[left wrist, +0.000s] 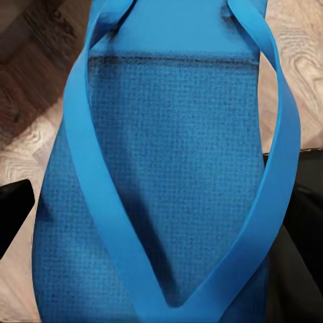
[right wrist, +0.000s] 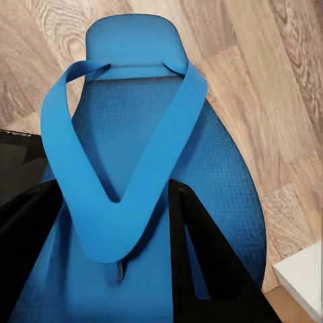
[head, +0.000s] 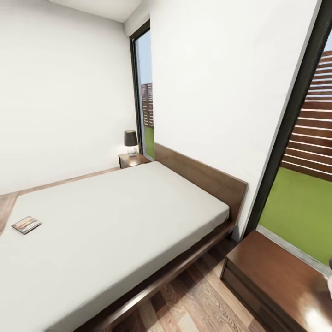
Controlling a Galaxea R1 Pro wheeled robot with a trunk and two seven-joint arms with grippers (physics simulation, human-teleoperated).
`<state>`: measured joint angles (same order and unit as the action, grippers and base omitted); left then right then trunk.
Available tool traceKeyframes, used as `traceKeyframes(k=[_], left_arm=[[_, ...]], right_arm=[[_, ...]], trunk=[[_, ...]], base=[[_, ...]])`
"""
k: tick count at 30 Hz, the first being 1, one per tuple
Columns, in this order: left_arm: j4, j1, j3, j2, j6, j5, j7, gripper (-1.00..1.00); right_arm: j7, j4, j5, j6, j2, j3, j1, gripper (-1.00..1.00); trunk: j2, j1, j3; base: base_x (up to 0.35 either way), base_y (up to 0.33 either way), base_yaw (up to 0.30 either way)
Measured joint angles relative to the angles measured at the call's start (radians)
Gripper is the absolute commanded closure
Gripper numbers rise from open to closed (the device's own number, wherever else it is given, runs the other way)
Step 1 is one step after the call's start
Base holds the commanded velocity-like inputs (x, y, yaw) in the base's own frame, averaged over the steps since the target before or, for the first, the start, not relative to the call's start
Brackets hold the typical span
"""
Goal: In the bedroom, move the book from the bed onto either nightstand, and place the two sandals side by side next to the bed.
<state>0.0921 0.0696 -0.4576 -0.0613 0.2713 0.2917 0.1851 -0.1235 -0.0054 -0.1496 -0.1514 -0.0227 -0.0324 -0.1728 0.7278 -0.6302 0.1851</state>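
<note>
Lying flat on the pale mattress of the bed [head: 115,216], the book [head: 26,224] sits at the left edge of the head view, close to the mattress's far left side, its cover facing up. The bed runs from lower left toward the centre, its dark wooden headboard [head: 203,177] against the white wall. Beyond the headboard's far end, in the middle of the frame, a nightstand [head: 133,160] carries a small lamp [head: 131,142] with a dark shade. A second dark brown nightstand [head: 281,281] fills the lower right corner, just beside the bed's near corner, on the wood-plank floor [head: 193,299]. Tall dark-framed windows show grass and a slatted fence at upper centre and along the right edge.

In the left wrist view a bright blue sandal [left wrist: 168,188] takes up most of the frame, straps facing the camera, with plank floor behind it. Dark parts of the left tool show at both side edges, but I cannot tell whether the tool grips it.

In the right wrist view the other sandal [right wrist: 134,134] lies between the right tool's [right wrist: 114,235] two black fingers [right wrist: 202,249], which press against its sole on either side and hold it above the plank floor.
</note>
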Motion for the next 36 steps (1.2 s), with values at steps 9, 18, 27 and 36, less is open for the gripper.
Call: traceKeyframes(k=[9,18,27,36], left_arm=[[0.001,0.000,0.000,0.000,0.000,-0.001,0.000,1.00],[0.001,0.000,0.000,0.000,0.000,-0.001,0.000,1.00],[0.000,0.000,0.000,0.000,0.000,-0.001,0.000,1.00],[0.000,0.000,0.000,0.000,0.000,-0.001,0.000,1.00]], right_arm=[[0.000,0.000,0.000,0.001,-0.002,0.000,0.000,1.00],[0.000,0.000,0.000,0.000,-0.002,0.000,0.000,1.00],[0.000,0.005,0.000,-0.009,-0.002,0.000,0.000,1.00],[0.000,0.012,0.000,-0.023,-0.002,0.000,0.000,1.00]], trunk=[[0.000,0.000,0.000],[0.000,0.000,0.000],[0.000,0.000,0.000],[0.000,0.000,0.000]], base=[[-0.034,-0.028,0.293],[-0.002,-0.002,0.293],[0.000,0.000,0.293],[-0.014,0.000,0.293]])
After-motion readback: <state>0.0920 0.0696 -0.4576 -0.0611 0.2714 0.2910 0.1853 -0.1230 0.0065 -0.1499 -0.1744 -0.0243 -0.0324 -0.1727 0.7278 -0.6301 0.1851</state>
